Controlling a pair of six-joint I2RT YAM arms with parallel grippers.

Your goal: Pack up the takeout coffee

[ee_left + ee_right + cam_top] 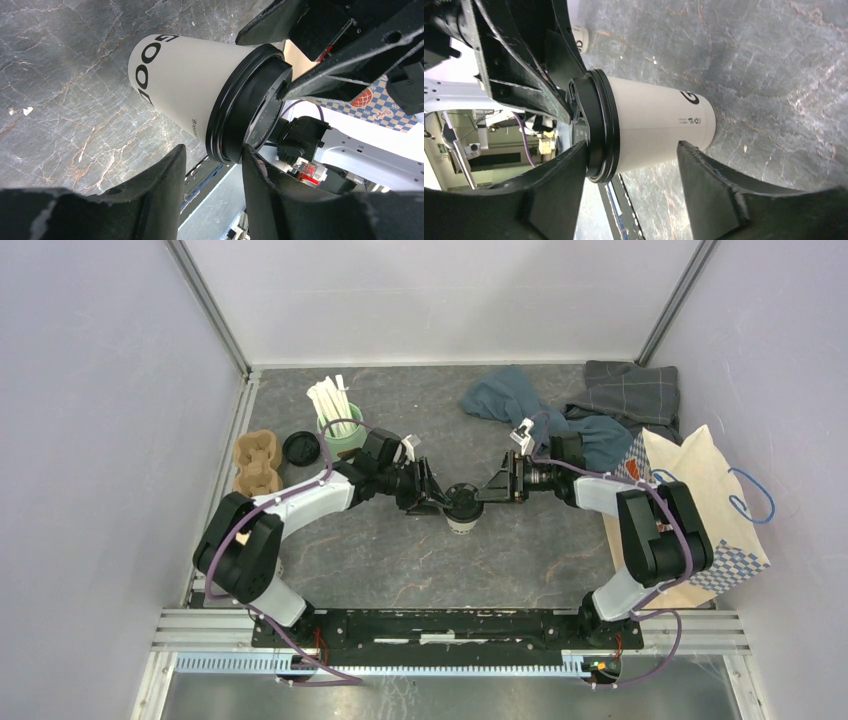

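The takeout coffee (463,510), a white paper cup with a black lid, stands upright mid-table between both arms. My left gripper (437,502) reaches it from the left. In the left wrist view the cup (185,85) fills the middle. The left gripper (212,152) is open, straddling the lid's rim, with one finger (260,175) against the lid's top and the other clear of the cup. My right gripper (487,492) comes in from the right. It (631,147) is open too, with one finger (566,172) on the lid and the other (706,172) off the cup wall (659,125).
A mint-green mug of white sticks (338,425), a loose black lid (301,448) and a cardboard cup carrier (256,462) sit at the back left. A teal cloth (505,395) and a grey cloth (630,390) lie at the back right. A paper bag with blue handles (700,510) stands at the right.
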